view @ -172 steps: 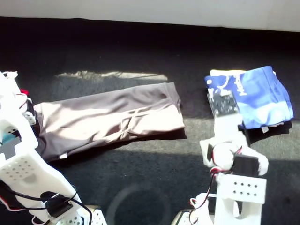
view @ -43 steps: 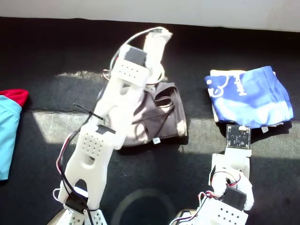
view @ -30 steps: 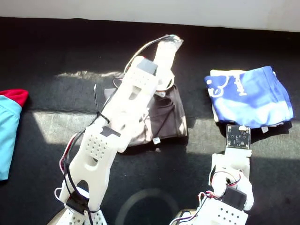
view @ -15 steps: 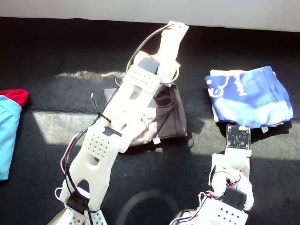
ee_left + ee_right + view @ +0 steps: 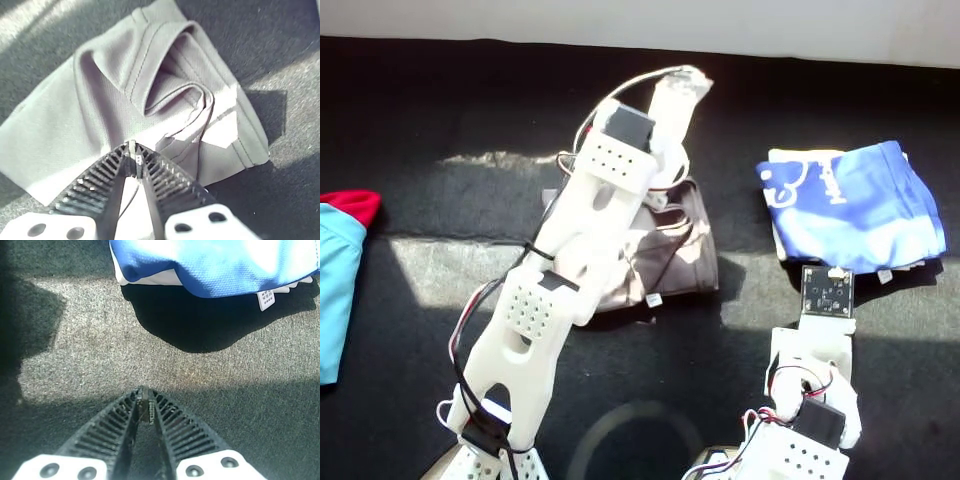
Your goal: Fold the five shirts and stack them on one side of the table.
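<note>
While its jaws are pressed together, the left gripper [image 5: 134, 155] hangs over the folded grey shirt [image 5: 75, 115] near the middle of the black table [image 5: 75, 330]. The right gripper [image 5: 146, 405], likewise closed, sits low over the table just short of the folded blue shirt [image 5: 210, 265] on the right side. A teal shirt [image 5: 335, 290] lies at the left edge.

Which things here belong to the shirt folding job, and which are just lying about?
Job: folded grey shirt, folded blue and white shirt, turquoise garment, red garment.
Just there: black fabric table cover, white wall strip.
</note>
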Controlling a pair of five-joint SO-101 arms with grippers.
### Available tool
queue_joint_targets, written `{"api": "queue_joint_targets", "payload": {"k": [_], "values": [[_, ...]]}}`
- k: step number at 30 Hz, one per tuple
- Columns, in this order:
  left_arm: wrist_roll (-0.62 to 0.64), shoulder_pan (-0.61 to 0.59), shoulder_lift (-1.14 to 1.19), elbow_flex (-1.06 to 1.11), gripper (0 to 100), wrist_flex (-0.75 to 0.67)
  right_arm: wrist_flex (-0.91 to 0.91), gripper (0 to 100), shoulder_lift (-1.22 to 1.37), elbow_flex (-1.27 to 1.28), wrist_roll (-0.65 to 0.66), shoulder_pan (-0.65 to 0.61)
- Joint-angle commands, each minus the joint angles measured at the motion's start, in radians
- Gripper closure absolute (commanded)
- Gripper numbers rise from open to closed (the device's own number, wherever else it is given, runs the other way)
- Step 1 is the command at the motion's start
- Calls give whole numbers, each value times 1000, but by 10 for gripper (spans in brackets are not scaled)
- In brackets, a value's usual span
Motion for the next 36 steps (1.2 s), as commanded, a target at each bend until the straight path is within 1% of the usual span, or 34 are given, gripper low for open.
{"api": "queue_joint_targets", "payload": {"k": [1, 4, 8, 11, 15, 18, 21, 25, 27, 29, 34, 36], "values": [[-5, -5, -8, 71, 991, 8, -2, 991, -7, 148, 2, -12], [-5, -8, -8, 91, 991, -49, -2, 991, -7, 148, 2, -12], [-6, 22, 1, 94, 991, -146, -2, 991, -7, 148, 2, -12], [-51, 42, 54, 90, 991, -184, -2, 991, -7, 148, 2, -12], [-57, 31, 130, 88, 991, -232, -2, 991, -7, 148, 2, -12], [-57, 15, 143, 77, 991, -292, -2, 991, -7, 148, 2, -12], [-55, 8, 143, 12, 991, -341, -2, 991, -7, 148, 2, -12], [-55, 18, 153, -122, 991, -347, -2, 991, -7, 148, 2, -12], [-55, 24, 154, -148, 991, -348, -2, 991, -7, 148, 2, -12], [-55, 25, 154, -140, 991, -385, -2, 991, -7, 148, 2, -12], [-55, 24, 154, -27, 991, -557, -2, 991, -7, 148, 2, -12], [-55, 27, 154, 2, 991, -598, -2, 991, -7, 148, 2, -12]]}}
